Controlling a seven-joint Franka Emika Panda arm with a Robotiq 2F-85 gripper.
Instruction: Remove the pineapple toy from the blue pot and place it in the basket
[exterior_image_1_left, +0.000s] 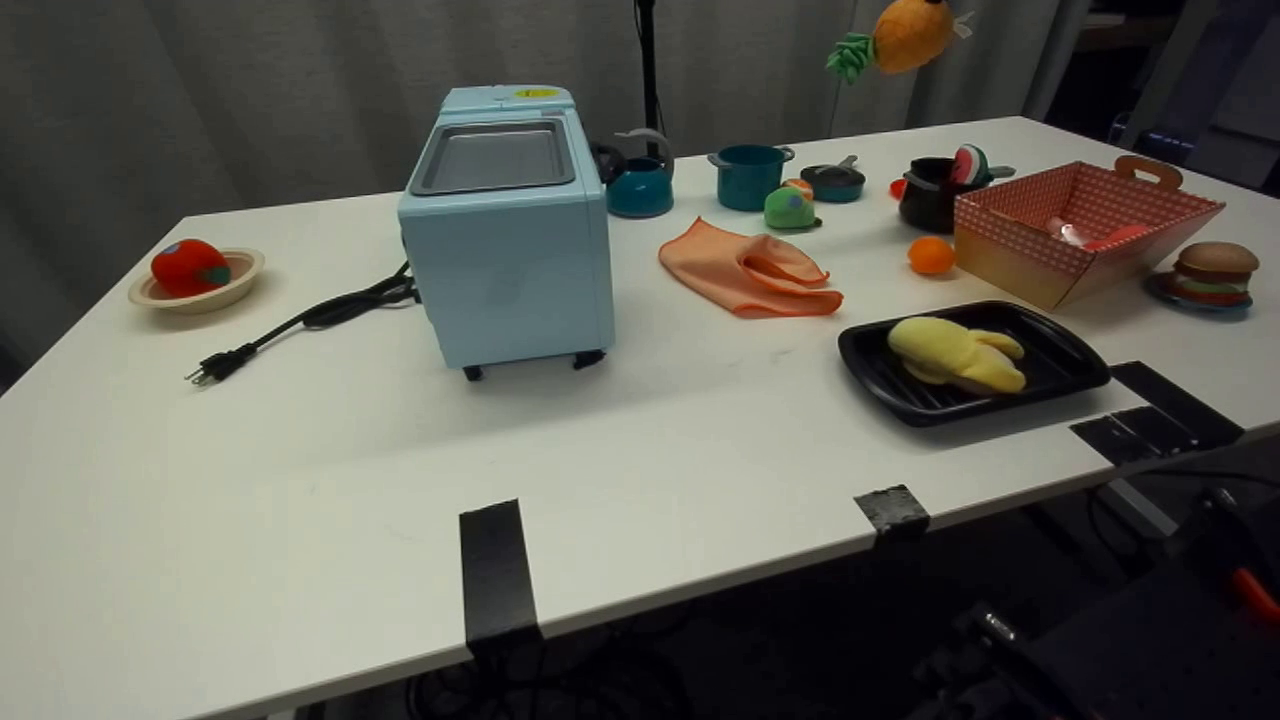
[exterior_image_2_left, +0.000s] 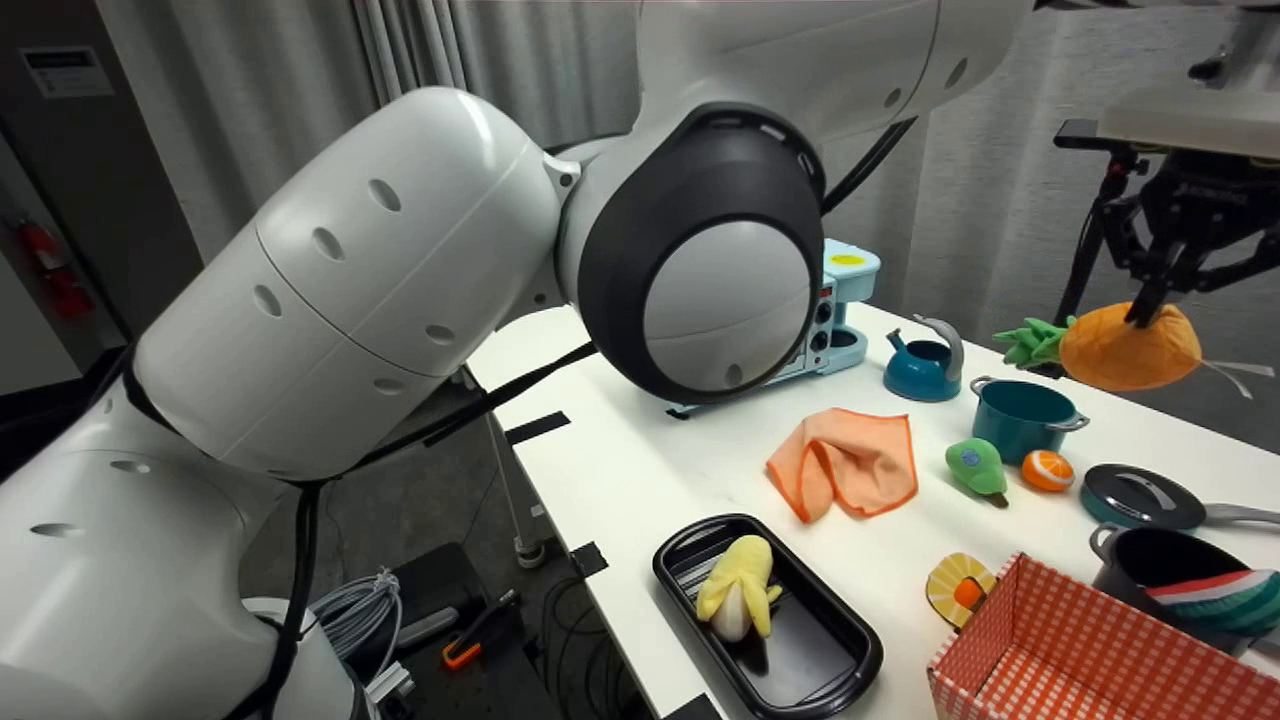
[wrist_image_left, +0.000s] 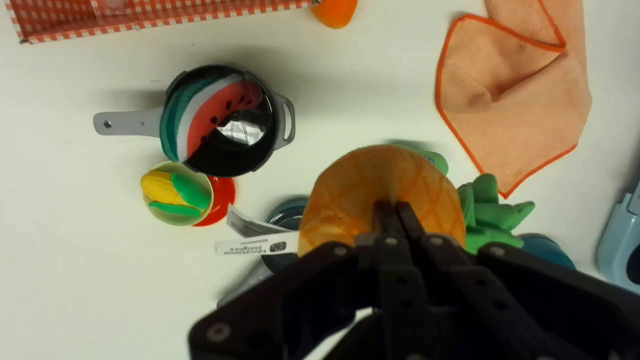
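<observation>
- Basket (exterior_image_2_left: 1110, 635) is seen at lower right in an exterior view and upper left in the wrist view; the coming carry is best aimed toward that upper-left corner.
- Gripper (wrist_image_left: 393, 205) is drawn narrow, with the pineapple toy (exterior_image_2_left: 1115, 350) pinched at its tips.
- Blue pot (exterior_image_2_left: 1015, 435) is shown right of centre, lower than the pineapple toy.
- The pineapple toy is held aloft, its long axis laid across the wrist view, roughly parallel to the basket's rim, leafy end (wrist_image_left: 492, 215) pointed right.
</observation>
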